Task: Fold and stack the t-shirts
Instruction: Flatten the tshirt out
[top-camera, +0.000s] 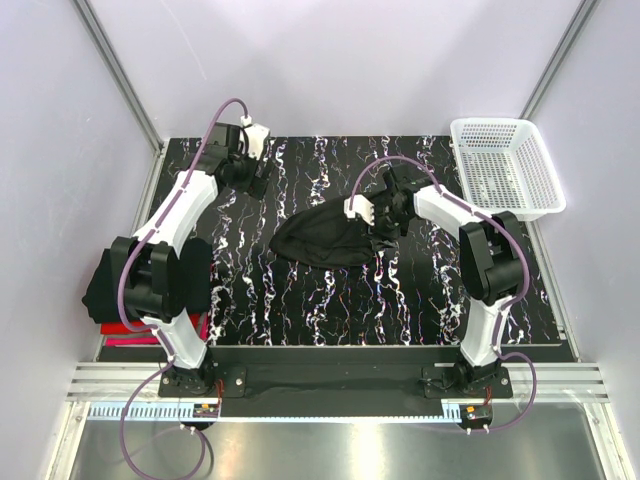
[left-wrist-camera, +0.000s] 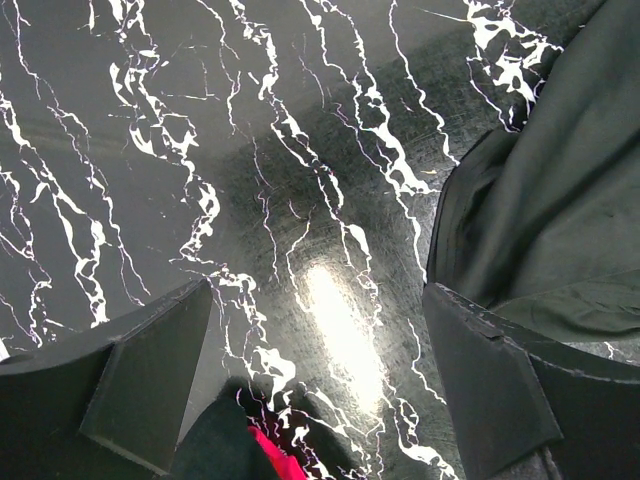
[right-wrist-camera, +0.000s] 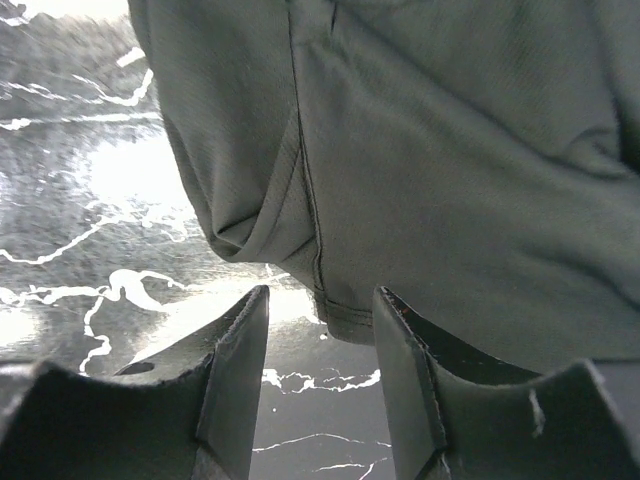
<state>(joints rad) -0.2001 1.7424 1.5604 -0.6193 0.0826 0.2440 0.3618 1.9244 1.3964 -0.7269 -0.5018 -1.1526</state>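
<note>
Black t-shirt (top-camera: 322, 240) is pictured crumpled on the counter (top-camera: 330, 300), left gripper (left-wrist-camera: 315, 300) spread wide and right gripper (right-wrist-camera: 320, 300) partly open; folded shirts (top-camera: 108, 288) are stacked at left.

Black marbled table (top-camera: 300, 300), crumpled black t-shirt (top-camera: 320, 240) centre, white basket (top-camera: 505, 165) far right

A white mesh basket (top-camera: 500, 170) sits at the far right corner of the black table (top-camera: 300, 290) (white-veined).
</note>
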